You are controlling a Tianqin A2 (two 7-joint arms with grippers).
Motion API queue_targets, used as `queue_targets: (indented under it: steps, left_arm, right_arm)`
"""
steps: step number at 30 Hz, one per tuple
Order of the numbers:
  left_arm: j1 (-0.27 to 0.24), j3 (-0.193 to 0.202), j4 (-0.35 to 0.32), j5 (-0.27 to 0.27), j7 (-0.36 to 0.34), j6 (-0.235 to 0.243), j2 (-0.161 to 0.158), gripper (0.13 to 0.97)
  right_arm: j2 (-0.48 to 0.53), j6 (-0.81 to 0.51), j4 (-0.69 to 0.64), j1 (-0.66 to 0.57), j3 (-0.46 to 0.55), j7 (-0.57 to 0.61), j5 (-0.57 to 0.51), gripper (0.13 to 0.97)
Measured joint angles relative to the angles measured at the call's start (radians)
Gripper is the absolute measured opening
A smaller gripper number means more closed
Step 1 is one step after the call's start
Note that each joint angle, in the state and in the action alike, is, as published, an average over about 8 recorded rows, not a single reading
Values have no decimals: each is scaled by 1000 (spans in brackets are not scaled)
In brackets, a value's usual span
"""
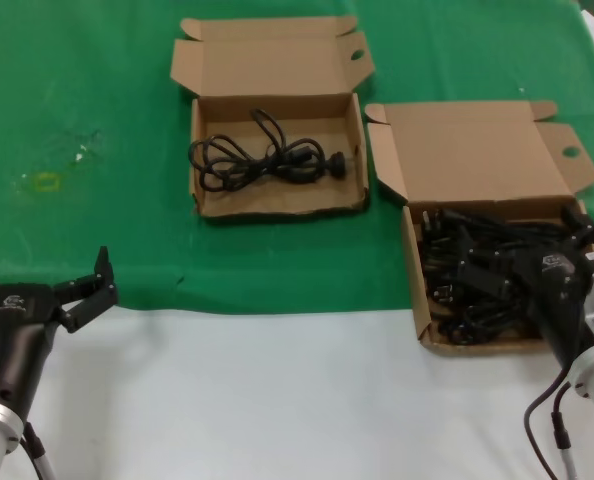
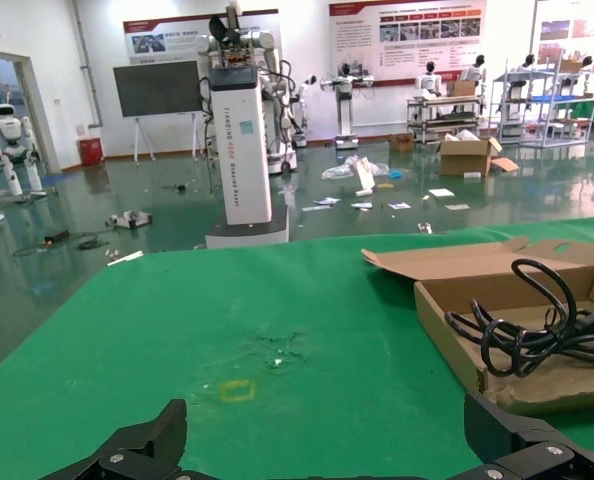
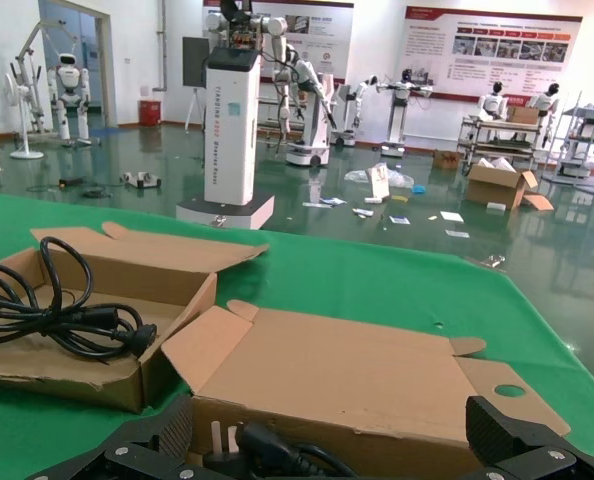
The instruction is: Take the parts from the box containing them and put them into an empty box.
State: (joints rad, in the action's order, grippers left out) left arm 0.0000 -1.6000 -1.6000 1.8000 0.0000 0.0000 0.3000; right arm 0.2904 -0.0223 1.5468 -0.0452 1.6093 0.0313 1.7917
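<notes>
Right gripper (image 1: pixel 582 232) hovering over parts (image 1: pixel 477 280) in the box containing them (image 1: pixel 474 150), wide open, holding nothing. Left gripper (image 1: pixel 42 272) spread open, idle over white table (image 1: pixel 277 400). One cord (image 1: pixel 262 160) inside the far box (image 1: pixel 277 65) on green cloth (image 1: pixel 97 80).

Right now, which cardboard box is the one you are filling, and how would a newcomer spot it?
On the green table cloth stand two open brown cardboard mailer boxes. The one being filled is the farther, more central box. It holds one coiled black cord, while the nearer right-hand box, with the right end effector over it, is crammed with cords.
</notes>
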Motion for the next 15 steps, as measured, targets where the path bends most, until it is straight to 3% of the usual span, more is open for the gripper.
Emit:
queue_targets:
  steps: [15]
  left_arm:
    - [0,0,0,0,0,0,0,966]
  right_arm:
    - [0,0,0,0,0,0,0,966]
